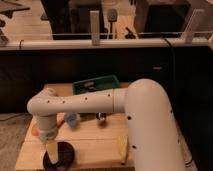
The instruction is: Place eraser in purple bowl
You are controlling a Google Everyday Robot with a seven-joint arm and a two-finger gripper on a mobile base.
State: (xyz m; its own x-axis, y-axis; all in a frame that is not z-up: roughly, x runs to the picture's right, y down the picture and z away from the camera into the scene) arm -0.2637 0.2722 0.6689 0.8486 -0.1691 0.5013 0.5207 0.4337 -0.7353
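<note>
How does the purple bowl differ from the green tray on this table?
The purple bowl is round and dark; the green tray is rectangular and brighter. The bowl sits at the table's near left edge; the tray sits at its far side, partly behind the arm. The gripper hangs right over the bowl, while nothing reaches toward the tray. Both rest on the same wooden table.

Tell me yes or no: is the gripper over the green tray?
No, the gripper hangs directly over the purple bowl at the table's front left, well clear of the green tray.
</note>
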